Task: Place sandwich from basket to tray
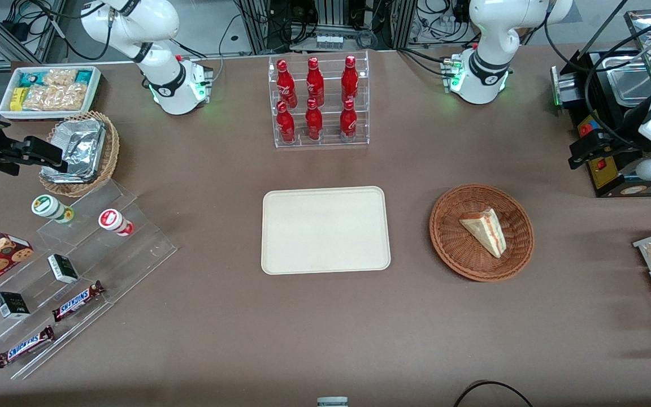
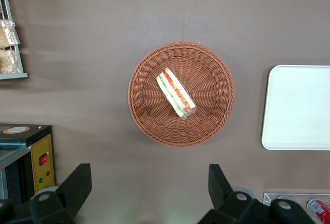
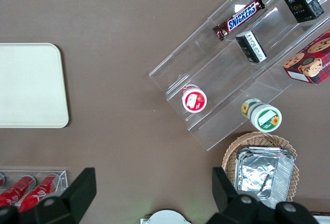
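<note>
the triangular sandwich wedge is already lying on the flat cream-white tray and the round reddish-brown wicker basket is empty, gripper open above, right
Not right. The triangular sandwich wedge lies in the round reddish-brown wicker basket, and the flat cream-white tray beside it holds nothing, as the front view shows. The rest stands: in the left wrist view the left gripper hangs open above the basket.

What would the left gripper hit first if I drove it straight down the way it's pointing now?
Probably bare table beside the basket, not the sandwich. The gripper hangs high with its fingers open; depth is uncertain.
</note>
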You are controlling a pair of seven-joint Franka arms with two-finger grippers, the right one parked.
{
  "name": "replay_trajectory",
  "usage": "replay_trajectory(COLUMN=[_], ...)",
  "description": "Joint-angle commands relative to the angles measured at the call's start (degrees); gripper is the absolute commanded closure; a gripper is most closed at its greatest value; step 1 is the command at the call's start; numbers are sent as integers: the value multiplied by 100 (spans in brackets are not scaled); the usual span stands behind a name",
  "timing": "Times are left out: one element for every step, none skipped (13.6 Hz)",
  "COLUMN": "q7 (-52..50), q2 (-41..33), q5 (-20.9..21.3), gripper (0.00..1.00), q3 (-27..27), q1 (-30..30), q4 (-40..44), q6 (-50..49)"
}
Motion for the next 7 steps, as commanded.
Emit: replay_trajectory(q7=[246,291,282,274,213,203,194], q2=[11,46,55,98,169,265,292], q5=[44,70,88,123,132,150,237], gripper=[0,0,0,0,0,0,0], q3=[-70,-79,-79,-79,-79,-79,-79], q1=[56,56,56,56,47,47,47], q4=[82,116,99,81,55,-6,-224], q6=[-124,-141,-124,-124,-97,-71,129])
